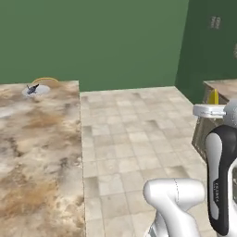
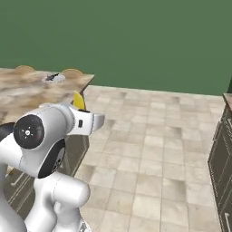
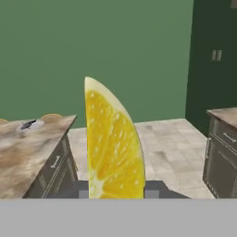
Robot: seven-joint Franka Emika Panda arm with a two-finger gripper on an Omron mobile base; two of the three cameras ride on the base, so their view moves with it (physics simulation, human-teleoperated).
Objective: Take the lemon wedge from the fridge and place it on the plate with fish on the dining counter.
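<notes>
My gripper (image 3: 115,190) is shut on the lemon wedge (image 3: 113,148), a bright yellow slice standing upright between the fingers. From the base cameras the lemon wedge (image 1: 213,96) (image 2: 79,100) pokes up from the hand, held high over the tiled floor to the right of the dining counter (image 1: 37,152). At the counter's far corner sits the small pale plate (image 1: 37,90) (image 2: 54,78) (image 3: 31,124), and the dark fish (image 1: 32,88) lies on it. The plate is far ahead and to the left of the gripper. The fridge is out of view.
Round brown discs (image 1: 46,81) (image 2: 72,71) rise just behind the counter's far edge. Off to the right there is another marble counter (image 3: 224,113) over dark drawers. Between the two counters runs tiled floor (image 1: 134,139), ending at a green wall.
</notes>
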